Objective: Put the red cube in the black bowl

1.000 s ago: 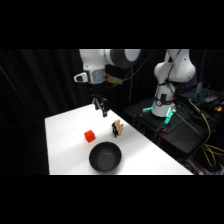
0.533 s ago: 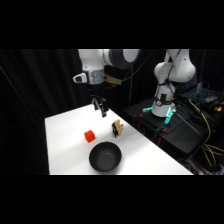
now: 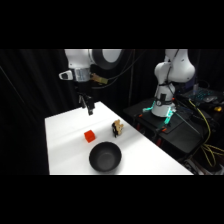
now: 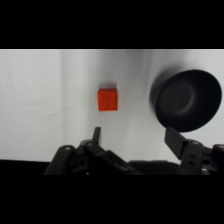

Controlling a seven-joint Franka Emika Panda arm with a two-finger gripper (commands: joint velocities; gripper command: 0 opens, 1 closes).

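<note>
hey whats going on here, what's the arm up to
A white robot arm hangs its gripper in the air above the white table, holding nothing, fingers apart. The red cube sits on the table, untouched, and the black bowl stands empty just beside it, nearer the camera in the side view. A small tan-and-black object stands off to the side. The cube has not yet been picked up.

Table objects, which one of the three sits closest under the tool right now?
The red cube. It lies on the table just below the open tool, while the tan-and-black object sits off to the side and the black bowl farther away.
</note>
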